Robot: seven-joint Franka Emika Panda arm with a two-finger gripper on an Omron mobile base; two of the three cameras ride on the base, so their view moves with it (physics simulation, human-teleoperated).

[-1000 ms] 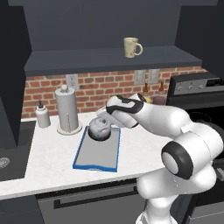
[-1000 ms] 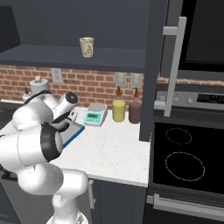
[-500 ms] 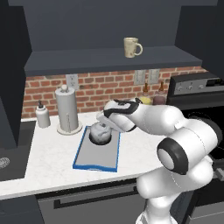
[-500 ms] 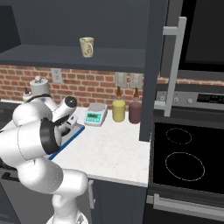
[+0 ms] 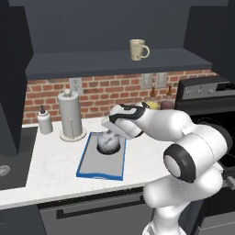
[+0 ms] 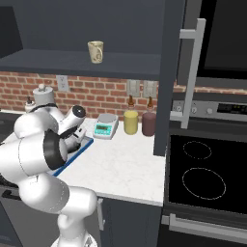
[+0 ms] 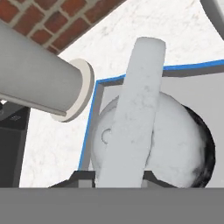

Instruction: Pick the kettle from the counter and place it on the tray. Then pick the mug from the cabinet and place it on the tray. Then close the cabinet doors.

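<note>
The silver-grey kettle [image 5: 109,142] sits at the far end of the blue-rimmed tray [image 5: 100,163] on the white counter [image 5: 46,170]. My gripper [image 5: 113,131] comes down over it from the right. In the hand view the kettle's arched handle [image 7: 131,118] fills the gap between the two fingertips of the gripper [image 7: 118,179], which is shut on it, with the round kettle body [image 7: 175,140] below. The tray's blue rim [image 7: 89,127] frames it. The beige mug [image 5: 137,49] stands on the dark cabinet shelf [image 5: 114,65], well above; it is the mug [image 6: 95,51] in the right base view too.
A steel paper-towel cylinder [image 5: 69,114] stands just left of the tray, beside a small white bottle [image 5: 44,121]. A white scale [image 6: 106,126], yellow canister [image 6: 130,122] and dark jar [image 6: 148,123] line the brick wall. The cabinet door [image 6: 173,72] hangs open beside the stove [image 6: 202,173].
The hand has lowered the kettle a little, down onto the far end of the tray. The mug and everything else stayed in place.
</note>
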